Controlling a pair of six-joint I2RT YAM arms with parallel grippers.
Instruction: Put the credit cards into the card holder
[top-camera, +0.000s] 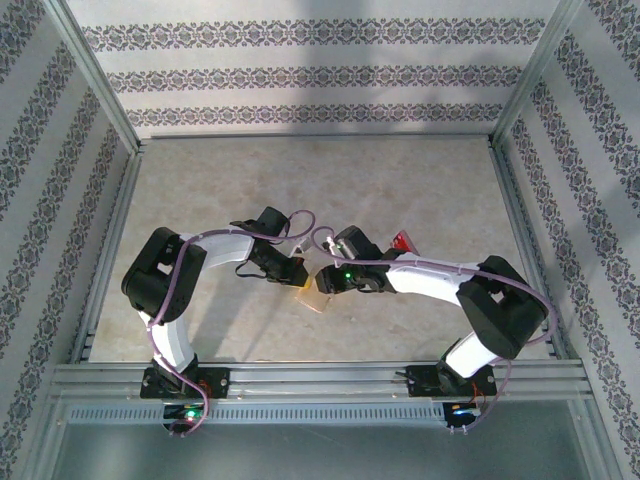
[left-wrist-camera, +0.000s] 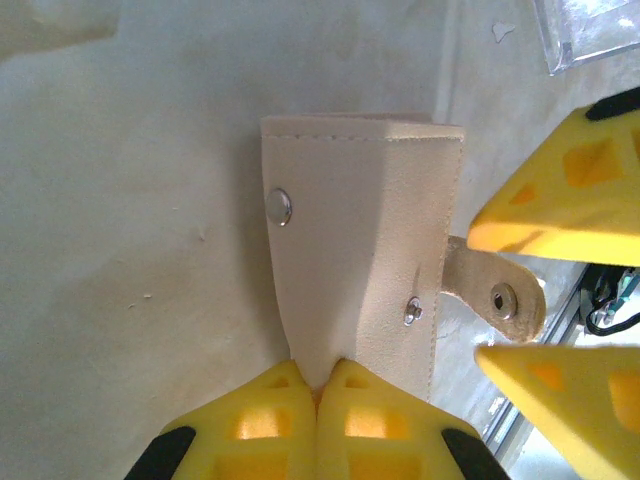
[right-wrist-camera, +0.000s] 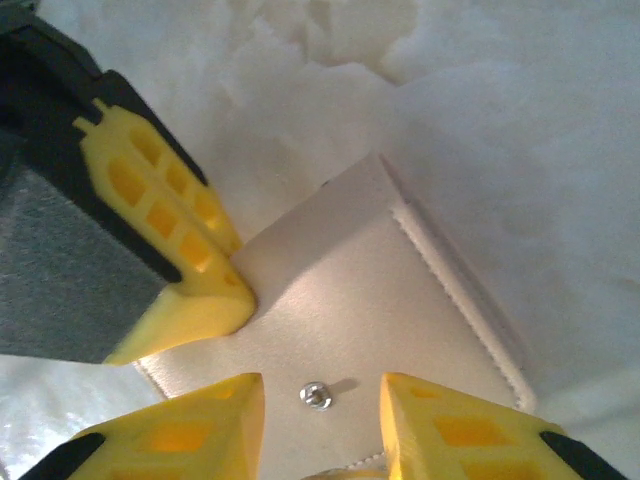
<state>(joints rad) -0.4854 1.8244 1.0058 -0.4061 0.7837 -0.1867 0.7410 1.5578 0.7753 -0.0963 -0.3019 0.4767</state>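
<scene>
The left gripper (left-wrist-camera: 318, 385) is clamped on one edge of the tan card holder (left-wrist-camera: 350, 250), between the arms at mid-surface (top-camera: 400, 180). The right gripper (right-wrist-camera: 320, 400) stands part-open astride its snap side. A red credit card (top-camera: 403, 241) lies nearby.

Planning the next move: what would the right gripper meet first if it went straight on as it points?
The right gripper would likely meet the tan-beige folding card holder, ahead between its open jaws.

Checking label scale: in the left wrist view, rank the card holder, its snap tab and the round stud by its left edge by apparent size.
Largest: card holder.
Then snap tab, partly behind the holder's edge.
Smallest: round stud.
</scene>
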